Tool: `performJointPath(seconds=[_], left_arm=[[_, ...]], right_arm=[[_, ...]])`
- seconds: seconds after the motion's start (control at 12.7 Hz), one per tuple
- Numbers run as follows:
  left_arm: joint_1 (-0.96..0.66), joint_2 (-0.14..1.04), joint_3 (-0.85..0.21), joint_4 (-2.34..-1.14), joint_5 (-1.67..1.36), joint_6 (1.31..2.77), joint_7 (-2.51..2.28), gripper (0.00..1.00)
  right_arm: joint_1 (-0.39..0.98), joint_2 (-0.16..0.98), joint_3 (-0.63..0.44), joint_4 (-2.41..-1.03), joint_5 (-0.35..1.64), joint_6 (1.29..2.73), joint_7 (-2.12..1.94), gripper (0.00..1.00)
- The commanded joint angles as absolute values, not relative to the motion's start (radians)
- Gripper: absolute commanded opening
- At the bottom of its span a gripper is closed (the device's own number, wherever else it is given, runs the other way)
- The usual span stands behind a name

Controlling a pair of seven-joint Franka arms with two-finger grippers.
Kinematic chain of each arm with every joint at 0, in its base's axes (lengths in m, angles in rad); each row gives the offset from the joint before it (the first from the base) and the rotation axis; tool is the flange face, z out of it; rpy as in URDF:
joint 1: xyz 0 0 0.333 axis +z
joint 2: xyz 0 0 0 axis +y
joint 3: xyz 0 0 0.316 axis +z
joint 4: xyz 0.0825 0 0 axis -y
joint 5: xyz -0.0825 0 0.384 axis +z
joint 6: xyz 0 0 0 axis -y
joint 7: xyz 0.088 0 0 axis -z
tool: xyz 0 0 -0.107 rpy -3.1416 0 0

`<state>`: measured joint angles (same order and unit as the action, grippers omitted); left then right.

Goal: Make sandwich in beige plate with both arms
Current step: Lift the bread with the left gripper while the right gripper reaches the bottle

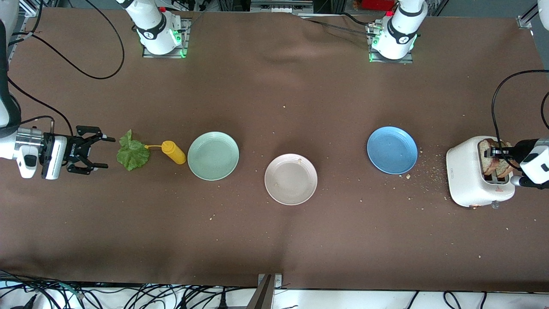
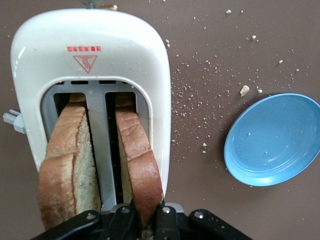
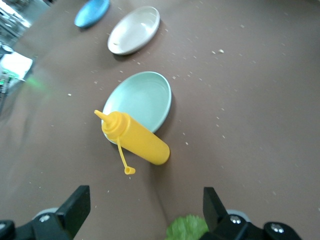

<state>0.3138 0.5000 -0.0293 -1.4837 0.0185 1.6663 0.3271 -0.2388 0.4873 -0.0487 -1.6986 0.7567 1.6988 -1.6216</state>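
- Gripping one bread slice (image 2: 140, 165) that stands in the toaster (image 1: 465, 178), the left pincer (image 2: 145, 220) is closed tight on the slice's upper edge, over the toaster at the left arm's end of the desk (image 1: 274, 240).
- A second bread slice (image 2: 62, 165) stands in the toaster's other slot, untouched.
- Crumbs lie scattered on the brown desk between the toaster and a blue plate (image 1: 392, 150).
- The beige plate (image 1: 291, 179) sits near the middle of the desk, a little nearer the front camera than the blue plate and a mint-green plate (image 1: 213, 155); nothing but a few crumbs lies on it.
- A yellow squeeze bottle (image 1: 173, 152) stands upright just beside the mint-green plate, toward the right arm's end.
- A crinkled green lettuce leaf (image 1: 132, 152) lies flat beside the bottle.
- The right pincer (image 1: 102, 152) hovers well above the desk just beside the lettuce, at the right arm's end, its fingers spread wide and holding nothing.
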Motion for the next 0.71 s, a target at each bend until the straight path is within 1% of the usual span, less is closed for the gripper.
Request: performJointPath(seconds=[0.0,0.08,0.31,0.55,0.63], left_arm=[[0.310,0.483,-0.044,-1.456,0.011,1.600,0.314,0.00],[0.308,0.483,-0.044,-1.431,0.012,1.554,0.316,0.00],[0.293,0.483,-0.051,-1.324,0.009,1.452,0.321,0.00],[0.223,0.479,-0.043,-1.263,0.009,1.408,0.310,0.00],[0.212,0.474,-0.044,-1.244,0.008,1.373,0.302,0.00]], right_arm=[[-0.290,0.584,-0.038,-1.683,0.873,1.637,-1.826,1.00],[-0.301,0.616,-0.037,-1.683,0.891,1.634,-1.889,1.00],[-0.316,0.742,-0.037,-1.681,0.998,1.566,-2.084,1.00],[-0.313,0.807,-0.029,-1.680,1.046,1.566,-2.251,1.00],[-0.313,0.828,-0.026,-1.680,1.066,1.560,-2.319,1.00]])
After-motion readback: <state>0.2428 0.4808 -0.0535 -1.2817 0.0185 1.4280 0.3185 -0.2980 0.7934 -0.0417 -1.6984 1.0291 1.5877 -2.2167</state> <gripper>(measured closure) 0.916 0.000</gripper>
